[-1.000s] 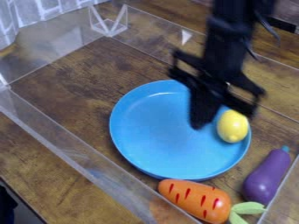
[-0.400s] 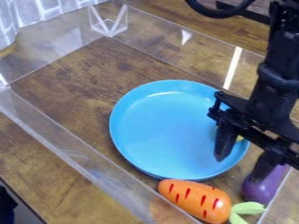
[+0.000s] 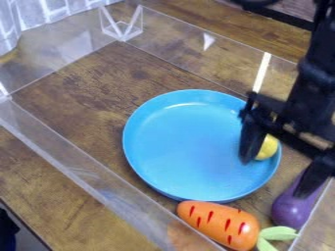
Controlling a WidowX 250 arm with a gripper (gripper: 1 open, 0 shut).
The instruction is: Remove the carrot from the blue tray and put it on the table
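Carrot point(image 3: 220, 225) on table point(image 3: 78, 108), below-left of gripper point(image 3: 281, 165); jaws spread, empty.

Carrot point(image 3: 220, 224) lies on the table point(image 3: 92, 108), just before the blue tray point(image 3: 177, 147)

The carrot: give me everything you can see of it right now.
The carrot is an orange plastic-looking toy with darker red-orange stripes and a light green leafy end at its right. It lies flat on the table, just below the blue tray rim, outside the tray. Nothing grips it; the purple eggplant sits close to its leafy end.
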